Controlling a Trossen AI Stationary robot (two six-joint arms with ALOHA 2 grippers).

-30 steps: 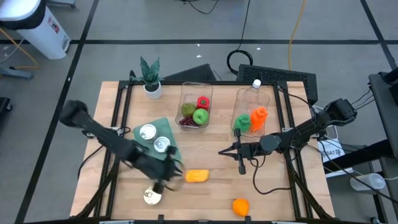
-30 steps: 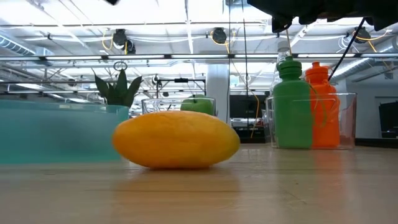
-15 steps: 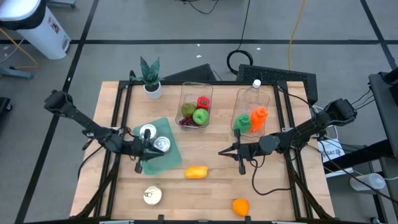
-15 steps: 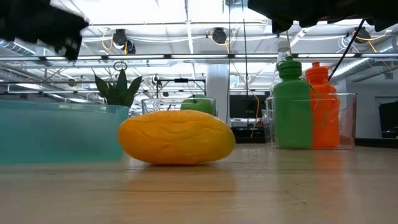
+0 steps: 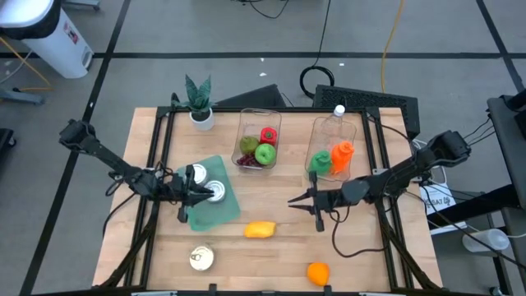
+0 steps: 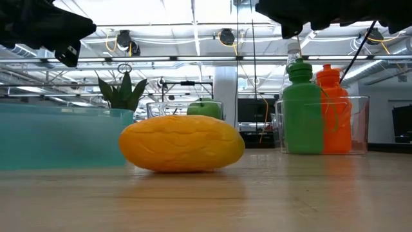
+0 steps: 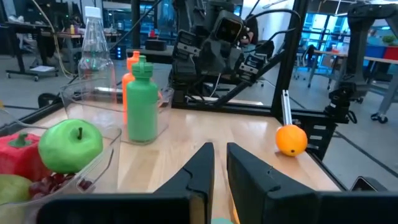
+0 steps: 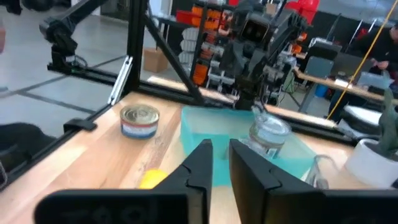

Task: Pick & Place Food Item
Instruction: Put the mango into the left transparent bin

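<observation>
Your left gripper [image 5: 197,192] hangs above the teal tray [image 5: 220,212], fingers slightly apart and carrying nothing, just beside the two cans [image 5: 215,191] standing in that tray. Your right gripper [image 5: 302,202] sits out over the bare wood right of centre, its fingers nearly together with only a narrow slit between them in the right wrist view, and empty. The yellow mango [image 5: 260,230] lies on the tabletop just off the tray's near right corner, apart from both grippers. A third can [image 5: 200,258] stands near the front edge on the left, and what appears to be an orange [image 5: 318,272] rests near the front edge on the right. The clear fruit bin [image 5: 243,130] holds a green apple [image 5: 265,153].
</observation>
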